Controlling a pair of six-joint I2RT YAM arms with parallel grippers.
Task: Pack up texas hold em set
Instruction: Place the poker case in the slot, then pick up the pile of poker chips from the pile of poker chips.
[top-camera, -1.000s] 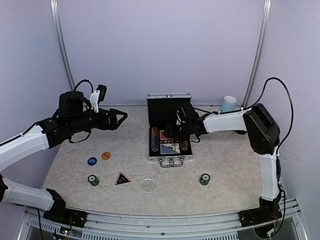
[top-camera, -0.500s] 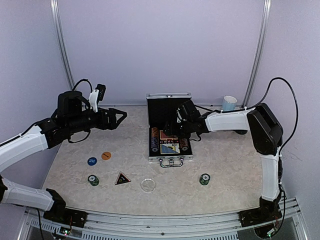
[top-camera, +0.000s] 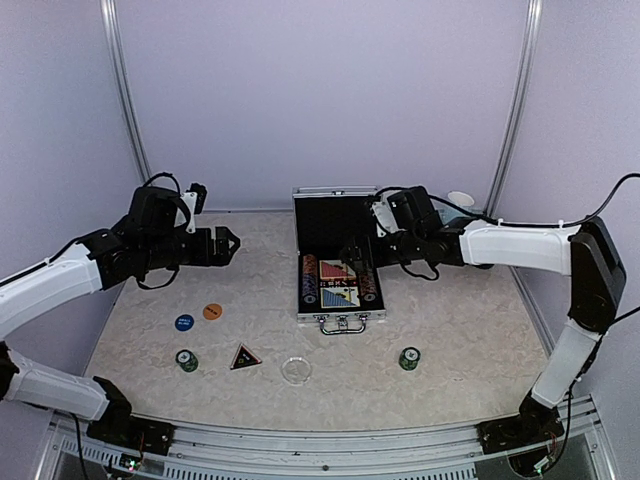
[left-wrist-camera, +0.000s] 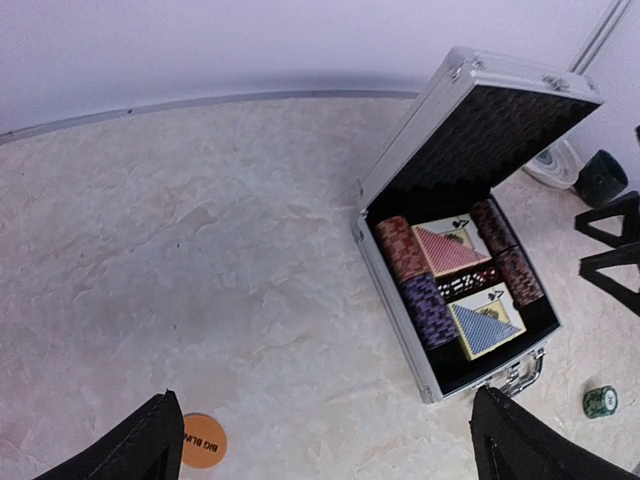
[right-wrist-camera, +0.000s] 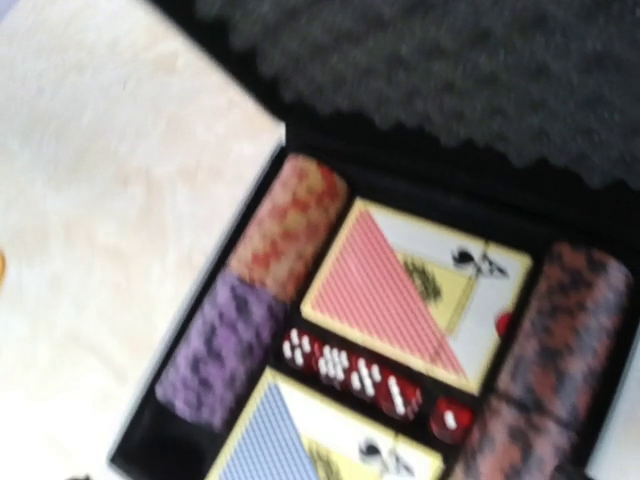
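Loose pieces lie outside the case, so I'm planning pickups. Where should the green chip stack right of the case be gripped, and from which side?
Probably pinch the green chip stack across its round side wall, coming straight down from above: it stands as a short upright cylinder on the table, with nothing close beside it.

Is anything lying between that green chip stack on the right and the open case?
Nothing visible. The green chip stack sits alone near-right of the case; only bare tabletop lies between them, and the lid stands open.
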